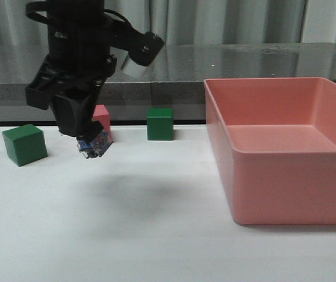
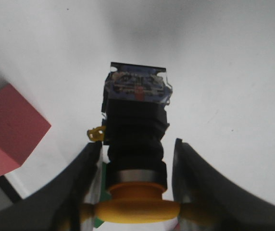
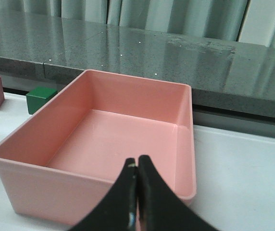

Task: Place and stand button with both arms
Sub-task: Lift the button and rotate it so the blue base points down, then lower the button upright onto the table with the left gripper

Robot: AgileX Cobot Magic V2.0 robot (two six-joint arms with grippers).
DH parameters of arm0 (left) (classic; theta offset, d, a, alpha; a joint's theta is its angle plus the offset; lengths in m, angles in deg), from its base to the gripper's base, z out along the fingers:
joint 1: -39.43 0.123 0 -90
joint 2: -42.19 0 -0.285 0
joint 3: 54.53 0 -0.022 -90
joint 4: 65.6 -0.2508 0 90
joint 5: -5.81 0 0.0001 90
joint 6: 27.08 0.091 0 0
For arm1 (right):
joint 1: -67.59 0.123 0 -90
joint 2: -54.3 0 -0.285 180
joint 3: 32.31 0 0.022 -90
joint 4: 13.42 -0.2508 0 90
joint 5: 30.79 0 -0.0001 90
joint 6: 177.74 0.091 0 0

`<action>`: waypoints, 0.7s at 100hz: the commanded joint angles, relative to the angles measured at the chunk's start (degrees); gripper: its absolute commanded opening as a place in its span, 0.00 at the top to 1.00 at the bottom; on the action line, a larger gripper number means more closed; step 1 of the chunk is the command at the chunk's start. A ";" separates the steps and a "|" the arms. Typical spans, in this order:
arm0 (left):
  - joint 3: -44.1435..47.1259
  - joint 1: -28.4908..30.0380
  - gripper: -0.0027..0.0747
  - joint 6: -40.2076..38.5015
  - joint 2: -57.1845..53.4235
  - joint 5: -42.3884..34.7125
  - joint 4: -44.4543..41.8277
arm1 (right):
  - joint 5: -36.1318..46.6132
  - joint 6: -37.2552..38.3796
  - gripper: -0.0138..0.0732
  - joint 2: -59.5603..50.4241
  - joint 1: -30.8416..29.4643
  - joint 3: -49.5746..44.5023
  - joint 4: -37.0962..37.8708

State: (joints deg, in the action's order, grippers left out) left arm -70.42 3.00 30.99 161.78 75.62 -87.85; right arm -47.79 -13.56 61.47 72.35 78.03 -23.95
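The left gripper point(image 1: 91, 143) hangs above the white table point(image 1: 156, 235), fingers clamped on the button point(image 2: 136, 125). The right gripper point(image 3: 137, 166), fingers pressed together, hovers beside a pink bin point(image 3: 185, 144).

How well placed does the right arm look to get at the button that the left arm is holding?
Probably not easily. The button hangs above the table in the left gripper, far left, while the pink bin lies before the right gripper, whose fingers are shut.

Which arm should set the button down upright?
Left. Its gripper already holds the button above the table, base pointing down. The right gripper is shut, empty, over by the pink bin.
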 commanded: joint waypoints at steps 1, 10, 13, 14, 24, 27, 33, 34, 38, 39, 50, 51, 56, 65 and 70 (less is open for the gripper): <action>-1.55 -1.28 0.99 -2.08 -2.05 3.32 -6.19 | 4.32 -0.12 0.91 0.64 0.09 1.55 0.23; -1.55 -1.28 0.99 -2.08 -1.33 3.32 -6.64 | 4.32 -0.12 0.91 0.64 0.09 1.55 0.23; -1.55 -1.28 0.99 -2.22 -1.04 3.32 -6.64 | 4.32 -0.12 0.91 0.64 0.09 1.55 0.23; -1.55 -1.28 0.99 -2.33 -1.04 3.32 -6.64 | 4.32 -0.12 0.91 0.64 0.09 1.55 0.23; -1.55 -1.28 0.99 -3.05 0.14 3.32 -6.52 | 4.32 -0.12 0.91 0.64 0.09 1.55 0.23; -1.55 -1.28 0.99 -3.05 0.36 3.32 -6.15 | 4.32 -0.12 0.91 0.64 0.09 1.55 0.23; -1.55 -1.37 0.99 -3.05 0.84 3.32 -4.72 | 4.32 -0.12 0.91 0.64 0.09 1.55 0.23; -1.55 -1.37 0.99 -3.05 0.93 3.42 -4.44 | 4.32 -0.12 0.91 0.64 0.09 1.55 0.23; -1.43 -1.37 0.99 -3.05 1.06 3.41 -4.13 | 4.32 -0.12 0.91 0.64 0.09 1.55 0.23; -1.43 -1.37 0.99 -3.05 1.21 3.41 -4.02 | 4.32 -0.12 0.91 0.64 0.09 1.55 0.23; -0.10 -1.37 0.99 -3.05 1.28 3.41 -4.08 | 4.32 -0.12 0.91 0.64 0.09 1.55 0.23; -0.09 -1.37 0.99 -3.05 1.28 3.41 -4.08 | 4.32 -0.12 0.91 0.64 0.09 1.55 0.23; 1.02 -1.37 0.99 -3.05 1.28 3.41 -4.08 | 4.32 -0.12 0.91 0.64 0.09 1.55 0.23; 3.23 -1.37 0.99 -3.05 1.28 3.41 -4.20 | 4.32 -0.12 0.91 0.64 0.09 1.55 0.23; 4.66 -1.37 0.99 -3.05 1.28 3.41 -4.20 | 4.32 -0.12 0.91 0.64 0.09 1.55 0.23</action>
State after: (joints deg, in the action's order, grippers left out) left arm -66.42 2.12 28.59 166.03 75.25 -91.05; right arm -47.79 -13.56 61.47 72.35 78.03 -23.95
